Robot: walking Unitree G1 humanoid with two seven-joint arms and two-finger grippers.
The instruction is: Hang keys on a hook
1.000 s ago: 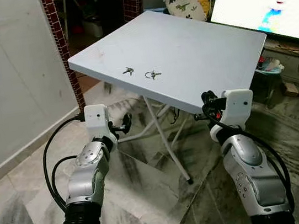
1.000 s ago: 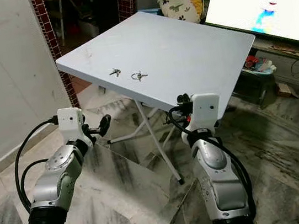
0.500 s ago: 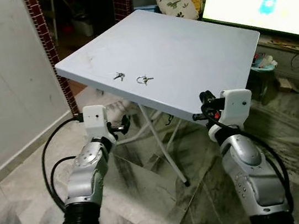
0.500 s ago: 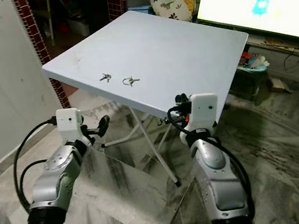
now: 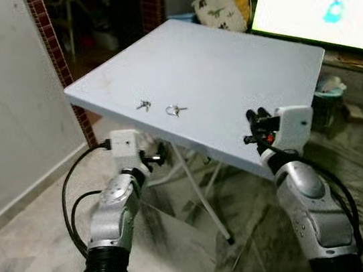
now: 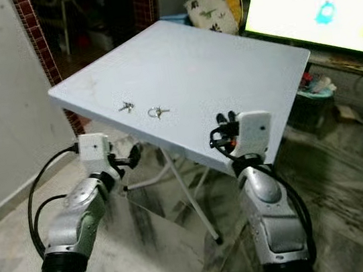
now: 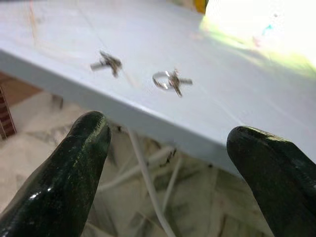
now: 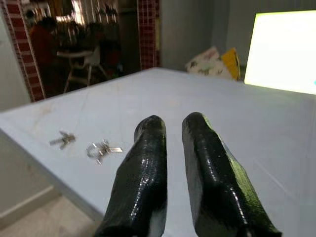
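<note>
A pale grey folding counter (image 5: 226,69) stands on a marbled floor (image 5: 183,244). Two sets of keys lie on it near its front-left edge: a small key bunch (image 5: 143,105) and, just beside it, a key ring with keys (image 5: 175,110).

The left end effector (image 5: 155,157) hovers just in front of the counter's edge, a little higher than its top; its wrist view shows its two black fingers (image 7: 69,173) spread wide apart, released and holding nothing, with the key ring with keys (image 7: 171,80) and the small key bunch (image 7: 106,61) ahead of the fingertips.

The right end effector (image 5: 255,117) is raised over the counter's near edge, its fingers (image 8: 148,168) drawn nearly together with only a narrow gap between them, grasping nothing. Both sets of keys lie ahead of it and off to its left, well apart from the fingertips.

Beyond the counter, a bright screen (image 5: 325,1) glows on the right, and patterned cushions (image 5: 224,5) sit behind its far edge.
</note>
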